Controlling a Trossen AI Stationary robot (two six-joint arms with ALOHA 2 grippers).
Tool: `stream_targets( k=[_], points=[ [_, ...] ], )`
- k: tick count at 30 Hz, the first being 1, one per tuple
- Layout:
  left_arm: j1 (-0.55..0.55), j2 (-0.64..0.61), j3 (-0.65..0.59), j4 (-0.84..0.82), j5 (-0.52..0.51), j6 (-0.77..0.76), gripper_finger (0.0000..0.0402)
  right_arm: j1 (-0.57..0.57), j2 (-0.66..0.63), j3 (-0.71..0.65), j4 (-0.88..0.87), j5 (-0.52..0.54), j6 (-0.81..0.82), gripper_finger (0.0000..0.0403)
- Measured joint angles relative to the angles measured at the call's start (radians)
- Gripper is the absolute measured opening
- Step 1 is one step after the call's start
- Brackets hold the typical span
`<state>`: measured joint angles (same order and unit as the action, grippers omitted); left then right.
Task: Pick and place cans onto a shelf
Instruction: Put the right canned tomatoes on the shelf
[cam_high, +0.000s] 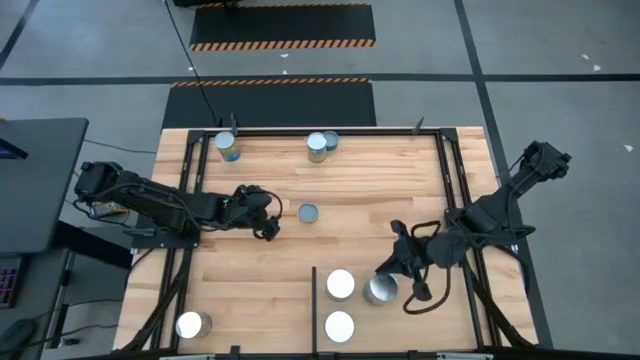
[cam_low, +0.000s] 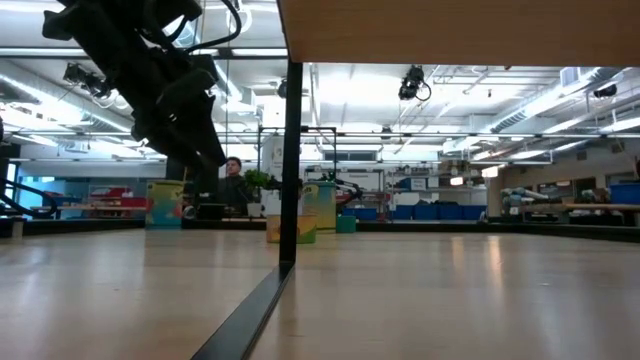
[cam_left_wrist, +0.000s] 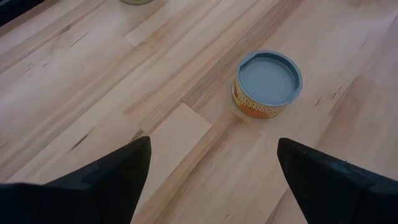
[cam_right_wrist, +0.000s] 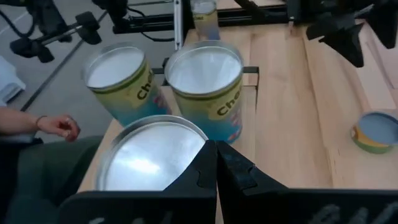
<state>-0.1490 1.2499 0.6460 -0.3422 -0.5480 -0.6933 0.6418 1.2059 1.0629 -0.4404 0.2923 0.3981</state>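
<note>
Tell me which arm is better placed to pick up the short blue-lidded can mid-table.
Left. The left gripper is open beside the short can, which shows just ahead of its fingers in the left wrist view. The right gripper is shut near a silver-topped can.

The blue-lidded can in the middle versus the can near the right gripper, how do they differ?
The blue-lidded can is short and flat; the other can is tall. Its top is dull blue-grey; the other can's is shiny silver. It stands free before the open left gripper; the other sits near the right gripper. Both stand upright.
</note>
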Motion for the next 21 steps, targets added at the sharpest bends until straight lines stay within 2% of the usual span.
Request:
stream_targets(
  k=[11, 21],
  points=[
    [0.0, 0.0, 0.0, 0.008, 0.0, 0.0, 0.0357, 0.0, 0.037, 0.0, 0.005, 0.034, -0.002, 0.001],
    [0.0, 0.0, 0.0, 0.032, 0.0, 0.0, 0.0357, 0.0, -0.007, 0.0, 0.014, 0.047, -0.039, 0.009]
  ],
)
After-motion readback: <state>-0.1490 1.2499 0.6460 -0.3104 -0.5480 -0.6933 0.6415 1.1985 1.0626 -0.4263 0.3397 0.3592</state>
